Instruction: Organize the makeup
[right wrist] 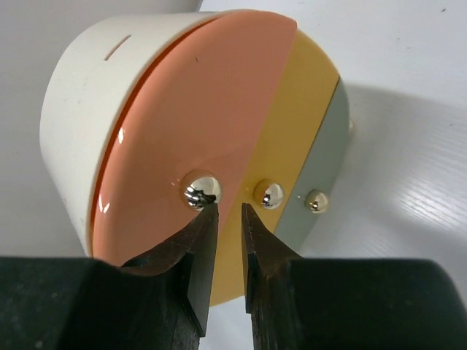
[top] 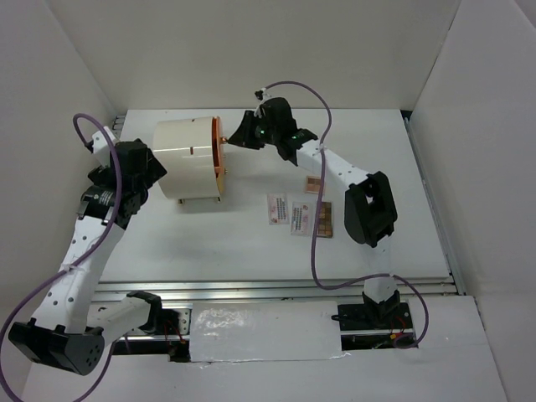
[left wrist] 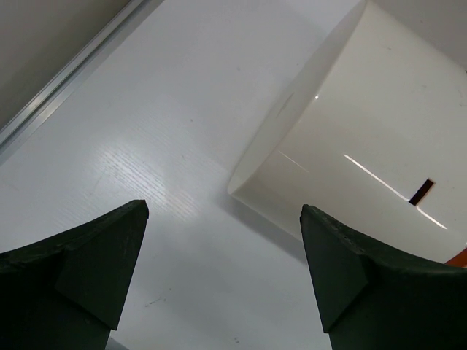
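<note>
Pink drawer [right wrist: 197, 124]: its knob [right wrist: 201, 188] sits just beside the right gripper [right wrist: 228, 211], fingers [right wrist: 201, 248] narrowly apart, empty. The left gripper [left wrist: 225, 210] gapes by the box [left wrist: 365, 124]. Makeup [top: 300, 213] lies apart on the table [top: 209, 243]; likely next, clasp the knob and pull.

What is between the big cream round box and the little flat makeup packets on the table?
Nothing: in the top view only bare white table separates the cream round box from the flat makeup packets.

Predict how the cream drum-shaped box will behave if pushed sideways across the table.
The cream box looks rigid and glossy, so it is likely slippery to grasp. Its curved wall suggests rolling, though small feet seem to steady it. Tugging a knob probably opens a drawer instead.
</note>
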Available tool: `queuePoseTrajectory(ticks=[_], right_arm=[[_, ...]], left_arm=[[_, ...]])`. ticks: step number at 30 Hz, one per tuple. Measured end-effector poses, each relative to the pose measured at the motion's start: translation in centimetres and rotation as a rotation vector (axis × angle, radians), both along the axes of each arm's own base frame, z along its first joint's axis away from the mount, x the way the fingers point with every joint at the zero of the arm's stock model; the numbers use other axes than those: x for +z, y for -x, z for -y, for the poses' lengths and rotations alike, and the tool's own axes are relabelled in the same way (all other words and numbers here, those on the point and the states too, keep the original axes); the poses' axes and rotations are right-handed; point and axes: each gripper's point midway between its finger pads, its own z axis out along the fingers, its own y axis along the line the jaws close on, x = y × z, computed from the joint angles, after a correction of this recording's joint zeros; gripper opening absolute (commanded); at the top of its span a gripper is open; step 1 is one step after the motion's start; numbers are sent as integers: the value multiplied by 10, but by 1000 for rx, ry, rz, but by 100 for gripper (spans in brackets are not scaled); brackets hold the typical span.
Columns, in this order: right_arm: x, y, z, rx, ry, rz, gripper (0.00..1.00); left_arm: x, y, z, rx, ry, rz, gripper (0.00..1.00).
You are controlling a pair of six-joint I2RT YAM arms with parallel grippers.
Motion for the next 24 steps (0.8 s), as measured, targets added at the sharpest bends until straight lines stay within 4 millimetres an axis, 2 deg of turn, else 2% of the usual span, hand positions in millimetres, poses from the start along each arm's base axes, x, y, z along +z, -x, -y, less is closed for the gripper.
queuePoseTrajectory(ticks=[4,9,14,16,21,24], right_arm=[[-9,2,-13,30,-30,-29,27],[-24,8,-28,59,-53,-68,28],[-18,10,-36,73,-88,-63,28],[-17,11,-37,75,-101,-63,28],[-23,12,-38,70,-122,-79,28],[-34,10,-34,25,-115,-101,34]], left_arm=[[2,-1,3,-41,-14,-3,99],[12,7,6,-104,-41,11,99],[25,25,4,-151,-62,82,99],[22,32,3,-163,-74,93,99],[-2,39,2,-181,-92,56,99],[-12,37,5,-194,-91,27,99]])
